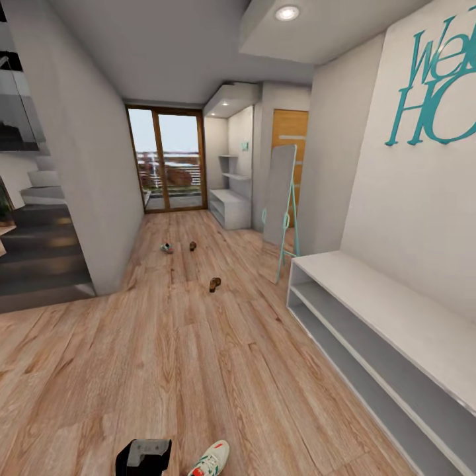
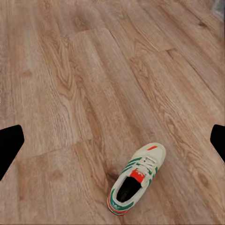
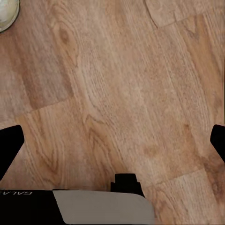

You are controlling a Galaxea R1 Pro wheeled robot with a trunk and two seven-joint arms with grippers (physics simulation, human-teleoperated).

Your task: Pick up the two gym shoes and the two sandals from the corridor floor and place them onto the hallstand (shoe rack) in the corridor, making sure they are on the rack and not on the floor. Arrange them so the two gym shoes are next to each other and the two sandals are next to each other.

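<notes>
Below the left gripper [image 2: 112, 140], on the corridor floor [image 2: 93, 84], lies one gym shoe [image 2: 136, 180] on its sole, white with teal stripes and orange-red patches, dark opening up. Left fingers [image 2: 9, 147] show as dark tips at both edges of the wrist view, wide apart, nothing between them; the shoe sits off-centre of the gap, clear of both tips.

Right gripper [image 3: 112, 140]: fingers [image 3: 10, 145] likewise spread wide and empty, above bare planks. A rounded pale edge [image 3: 7, 14] shows at one corner of that view; cannot tell what it is. Part of the robot's own body, dark with a grey panel [image 3: 101, 206], fills the near edge.

Head view: the same shoe [image 1: 211, 459] is at the bottom edge, just beside a black robot part [image 1: 144, 456].

Farther down the corridor:
- second gym shoe [image 1: 167, 248], small, mid-floor
- one sandal [image 1: 193, 246] near it
- other sandal [image 1: 215, 284] closer to the camera, apart from both

The hallstand [image 1: 390, 317] stands along the right wall, white, flat top bare, open shelves beneath. A leaning mirror [image 1: 281, 205] with teal frame stands just beyond it. Teal lettering [image 1: 436, 86] on the wall above. Stairs [image 1: 39, 251] at left; glass door [image 1: 166, 162] at the far end.
</notes>
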